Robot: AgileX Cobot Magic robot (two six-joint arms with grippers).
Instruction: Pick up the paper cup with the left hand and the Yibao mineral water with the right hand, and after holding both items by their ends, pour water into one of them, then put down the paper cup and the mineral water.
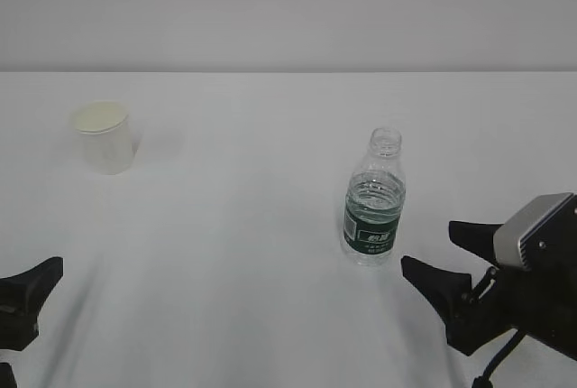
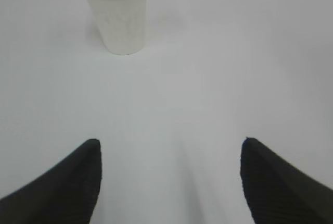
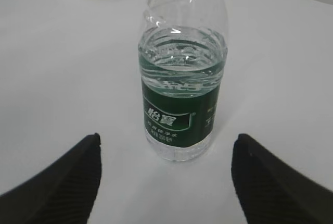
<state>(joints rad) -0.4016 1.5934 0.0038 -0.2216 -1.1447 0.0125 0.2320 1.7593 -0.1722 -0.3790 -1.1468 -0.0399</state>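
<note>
**White table, both grippers apart and empty**

Exterior view: the cup (image 1: pixel 103 136) stands upright at ten o'clock on the table (image 1: pixel 243 189); the bottle (image 1: pixel 374 209) stands capless at three o'clock. The right hand (image 1: pixel 451 253) sits just beside it, fingers spread. The left hand (image 1: pixel 25 302) shows only partly at eight o'clock.

Left wrist: left hand (image 2: pixel 169 146) fingers wide apart, cup (image 2: pixel 118 15) well ahead at eleven o'clock.

Right wrist: right hand (image 3: pixel 166 143) fingers wide, bottle (image 3: pixel 182 78) between and ahead, untouched, partly filled.

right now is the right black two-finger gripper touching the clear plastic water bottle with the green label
Apart. In the right wrist view the right gripper stands open, bare white table between each finger and the bottle.
</note>
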